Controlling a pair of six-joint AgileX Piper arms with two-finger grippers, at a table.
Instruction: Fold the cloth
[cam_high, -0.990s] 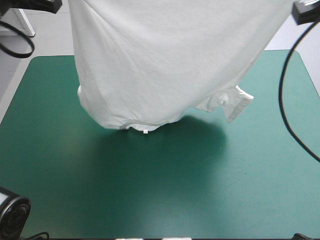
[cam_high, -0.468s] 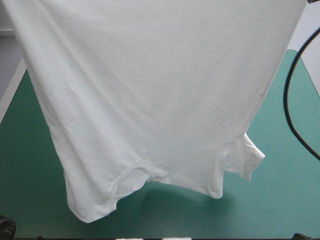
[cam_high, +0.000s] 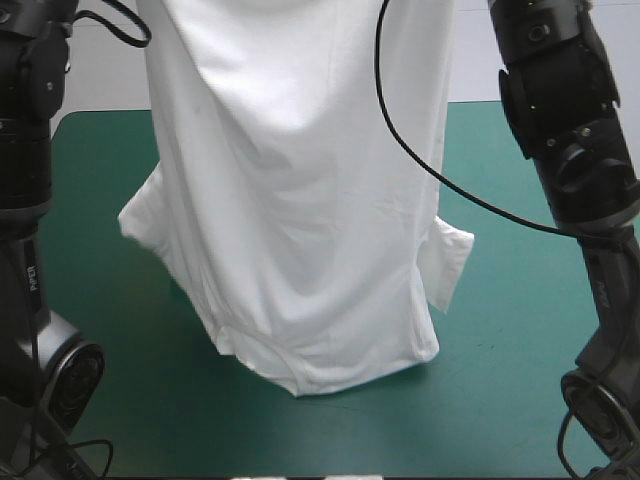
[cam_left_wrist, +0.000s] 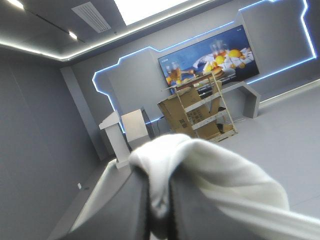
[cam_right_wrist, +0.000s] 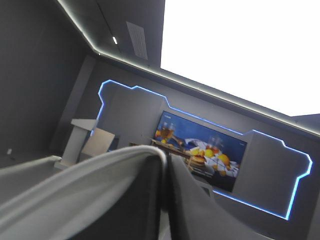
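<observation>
The left pincer (cam_left_wrist: 159, 197) is pressed together on a bunch of the white T-shirt (cam_left_wrist: 210, 170); the right pincer (cam_right_wrist: 165, 167) is clamped on a thin edge of it. The T-shirt is hung above the teal-green bench (cam_high: 520, 400), collar end down, its lowest folds reaching the bench's middle.

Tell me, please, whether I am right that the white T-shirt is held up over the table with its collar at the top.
No: the collar hangs at the bottom, as the high view shows. The T-shirt is indeed held up over the table.
</observation>
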